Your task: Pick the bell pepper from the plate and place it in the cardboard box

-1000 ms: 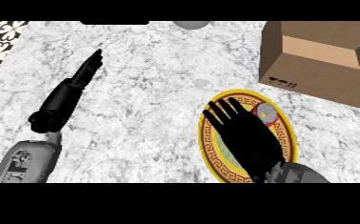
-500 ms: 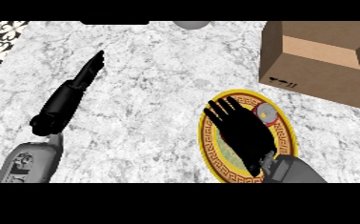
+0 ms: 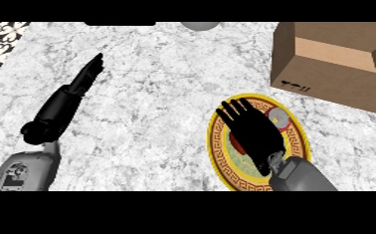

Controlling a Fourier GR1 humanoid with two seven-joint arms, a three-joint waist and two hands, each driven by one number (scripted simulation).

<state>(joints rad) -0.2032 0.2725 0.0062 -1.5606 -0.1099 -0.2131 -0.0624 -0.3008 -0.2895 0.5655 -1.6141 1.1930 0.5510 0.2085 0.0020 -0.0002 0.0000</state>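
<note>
A yellow-rimmed plate (image 3: 220,166) with a patterned border lies on the marble counter at the lower right. My right hand (image 3: 253,132) hovers over it with fingers straight, open, hiding most of the plate's middle. A red bit of the bell pepper (image 3: 234,141) peeks out at the hand's left edge; a pale round disc with a red rim (image 3: 278,118) shows at its right. The open cardboard box (image 3: 323,66) stands at the upper right, beyond the plate. My left hand (image 3: 86,73) rests open at the left, fingers pointing away.
A grey round object (image 3: 200,25) sits at the counter's far edge, top centre. A patterned strip (image 3: 11,34) runs along the upper left corner. Bare marble (image 3: 161,108) lies between the two arms.
My right hand is about where it was over the plate, fingertips still near the plate's far rim. The left arm has barely moved.
</note>
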